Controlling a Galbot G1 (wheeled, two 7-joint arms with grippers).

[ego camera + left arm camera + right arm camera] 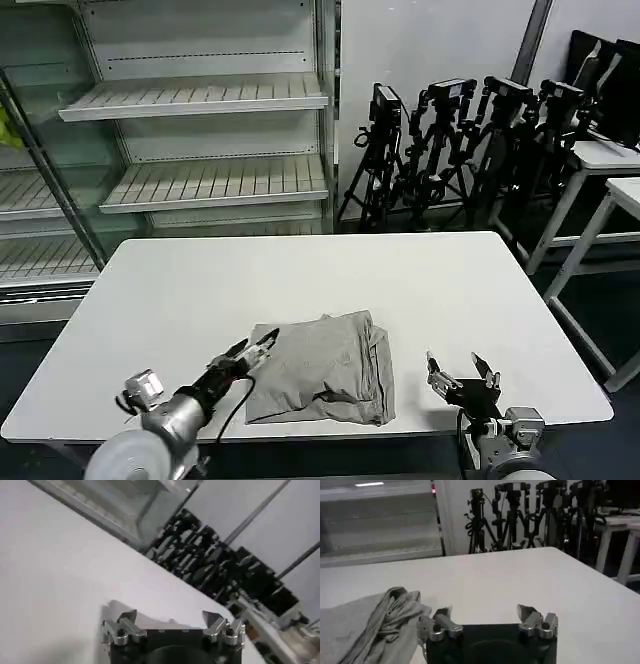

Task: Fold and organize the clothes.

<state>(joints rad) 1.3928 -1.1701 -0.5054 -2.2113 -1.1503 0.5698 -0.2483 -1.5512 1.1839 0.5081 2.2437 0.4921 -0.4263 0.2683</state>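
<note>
Evidently the left gripper [262, 350] is hovering released at the folded shirt's [325, 368] near-left corner, ready to tidy; the right gripper [461, 371] is waiting released beside it.

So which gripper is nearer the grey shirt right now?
Left. The left gripper sits at the folded grey shirt's near-left edge; the right gripper hovers apart, off its right side.

a white table [300, 280] stands before empty shelving [200, 140], with black tripods [450, 140] along the pale wall.
</note>
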